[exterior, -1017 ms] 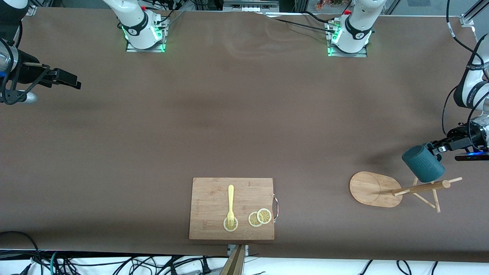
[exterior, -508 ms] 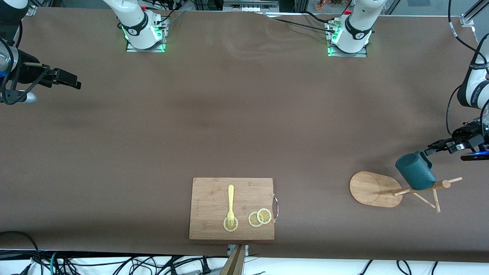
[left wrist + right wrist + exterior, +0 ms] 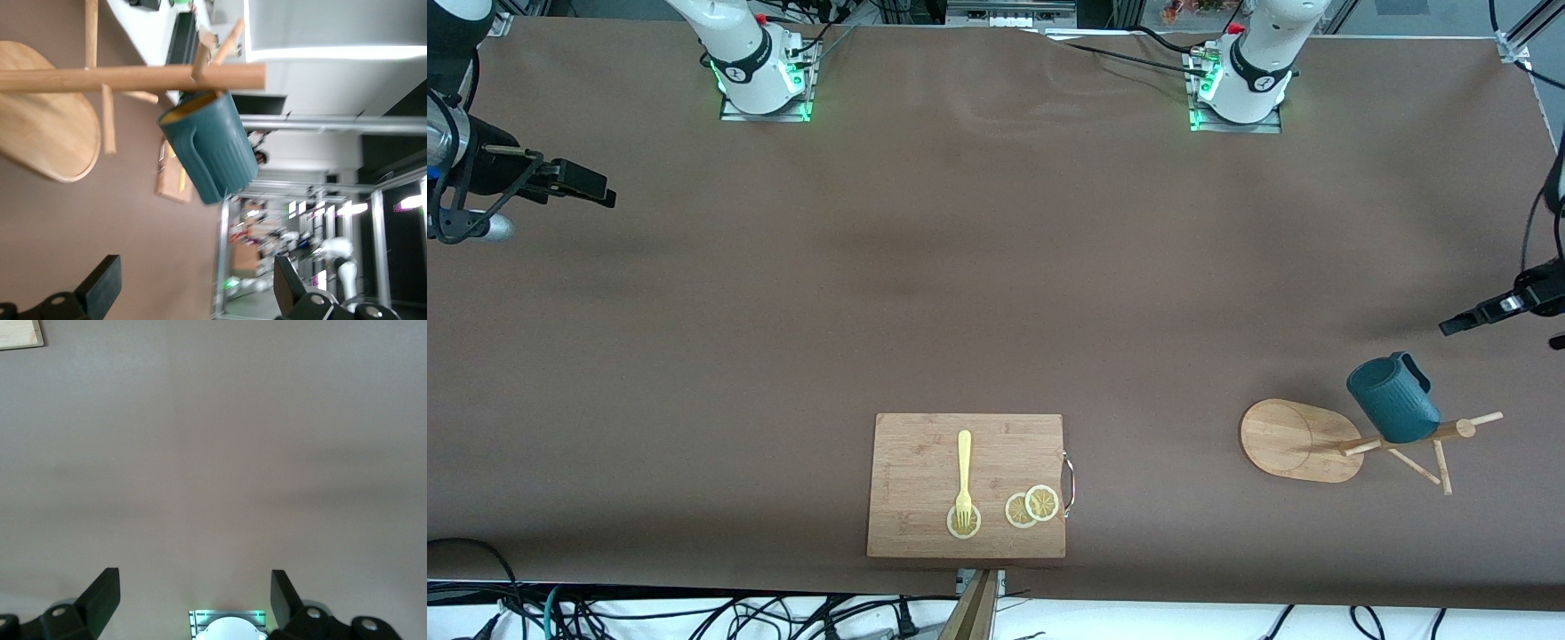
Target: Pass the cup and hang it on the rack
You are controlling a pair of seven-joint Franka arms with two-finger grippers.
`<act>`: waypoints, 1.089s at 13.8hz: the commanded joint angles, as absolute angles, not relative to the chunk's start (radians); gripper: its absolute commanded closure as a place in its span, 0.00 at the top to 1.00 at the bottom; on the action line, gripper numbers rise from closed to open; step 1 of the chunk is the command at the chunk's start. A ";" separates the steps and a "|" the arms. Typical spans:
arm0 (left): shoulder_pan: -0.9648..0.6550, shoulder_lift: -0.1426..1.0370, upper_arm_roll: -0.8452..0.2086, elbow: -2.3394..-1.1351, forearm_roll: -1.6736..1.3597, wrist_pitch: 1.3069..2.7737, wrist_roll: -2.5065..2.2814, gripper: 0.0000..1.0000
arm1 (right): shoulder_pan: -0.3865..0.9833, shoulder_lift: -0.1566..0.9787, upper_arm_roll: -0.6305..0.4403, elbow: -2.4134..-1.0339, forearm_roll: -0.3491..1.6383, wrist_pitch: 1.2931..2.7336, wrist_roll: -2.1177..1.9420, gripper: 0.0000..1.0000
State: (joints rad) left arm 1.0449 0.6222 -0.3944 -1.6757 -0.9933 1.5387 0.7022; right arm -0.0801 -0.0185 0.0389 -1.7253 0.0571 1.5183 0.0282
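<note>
The dark teal ribbed cup hangs upside down over a peg of the light wooden rack, toward the left arm's end of the table. In the left wrist view the cup hangs under the rack's post, yellowish inside showing. My left gripper is open and empty, clear of the cup; its jaws stand wide apart. My right gripper waits open and empty at the right arm's end of the table; in its wrist view there is mostly bare table.
A rectangular wooden cutting board lies near the front edge at the middle, with a yellow fork and lemon slices on it. The right arm's base shows in the right wrist view.
The left gripper let go of the cup, which settled onto the rack's peg. The gripper then drew back from the rack toward the table's edge at its end. The right arm has not moved.
</note>
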 commanded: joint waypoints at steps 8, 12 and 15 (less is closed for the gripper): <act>0.762 -0.101 -0.188 -1.893 -0.698 1.445 0.704 1.00 | -0.081 -0.025 0.038 -1.724 0.072 1.505 0.018 1.00; 0.489 -0.212 -0.068 -1.865 -0.513 1.457 0.466 1.00 | -0.081 -0.025 0.038 -1.724 0.072 1.505 0.018 1.00; 0.326 -0.212 -0.054 -1.786 -0.346 1.473 0.258 1.00 | -0.081 -0.025 0.038 -1.724 0.072 1.506 0.018 1.00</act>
State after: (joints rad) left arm 0.4264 -0.2214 -0.0740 -1.8318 -0.4390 1.4567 0.3722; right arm -0.0799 -0.0183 0.0388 -1.7258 0.0575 1.5180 0.0282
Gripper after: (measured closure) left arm 0.000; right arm 0.000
